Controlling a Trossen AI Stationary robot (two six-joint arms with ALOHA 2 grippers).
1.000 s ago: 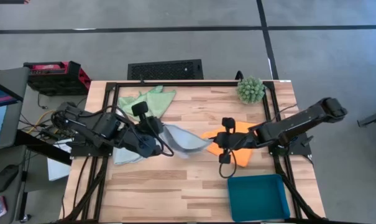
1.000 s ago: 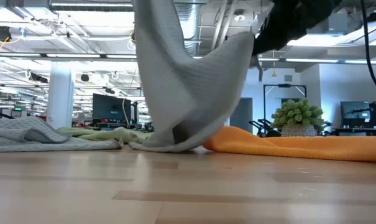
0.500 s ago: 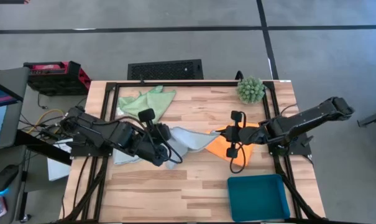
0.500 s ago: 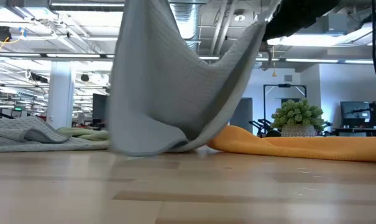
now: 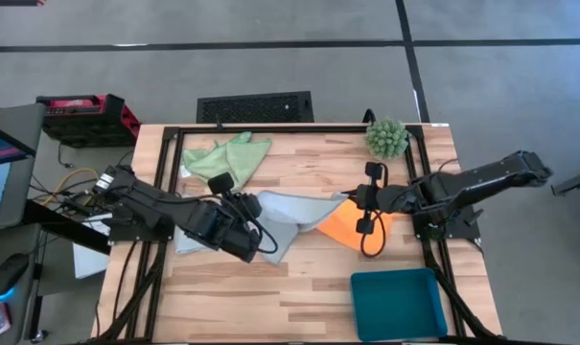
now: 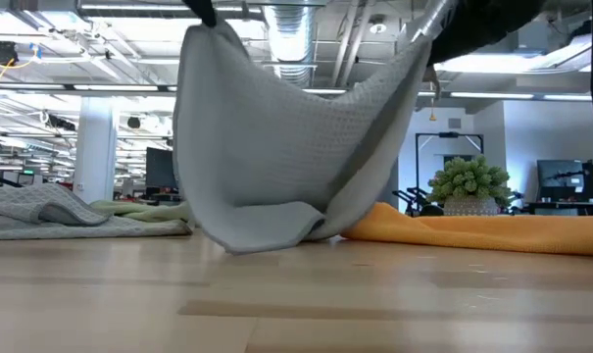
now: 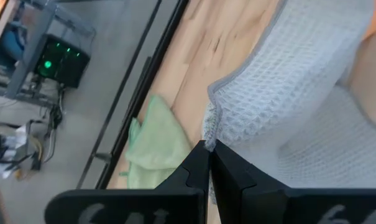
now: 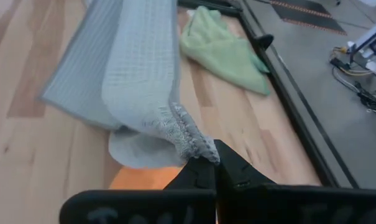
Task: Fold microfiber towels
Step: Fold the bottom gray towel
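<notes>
wood planks in pale butcher-block strips make up the table (image 5: 299, 287), which is edged by a black metal frame (image 5: 174, 172). around it the floor is grey, crossed by dark lines, with a black vent grille (image 5: 255, 106) just behind the far edge and a red and black case (image 5: 83, 115) off the far left corner. the low view looks level over the boards into an open office with white ceiling pipes, strip lights, a white column and dark monitors.

no brand, label or writing can be read anywhere.

the pale blue-grey towel (image 5: 290, 216) hangs between the two arms over the middle of the table, its lower fold resting on the wood. the left gripper (image 7: 209, 149) is clamped tight on one corner of it, and the right gripper (image 8: 214, 163) is pinched closed on the opposite corner, with frayed edge bunched at its tips. in the low view the cloth sags like a sling, touching the orange towel (image 6: 472, 233), which lies flat on the right half of the table under the right arm. the light green towel (image 5: 227, 156) lies crumpled near the far left corner, and the pale mint towel (image 5: 196, 240) sits on the left side, partly under the left arm. a spiky green ball plant (image 5: 386, 138) stands at the far right, and a teal tray (image 5: 398, 303) sits at the near right edge.
</notes>
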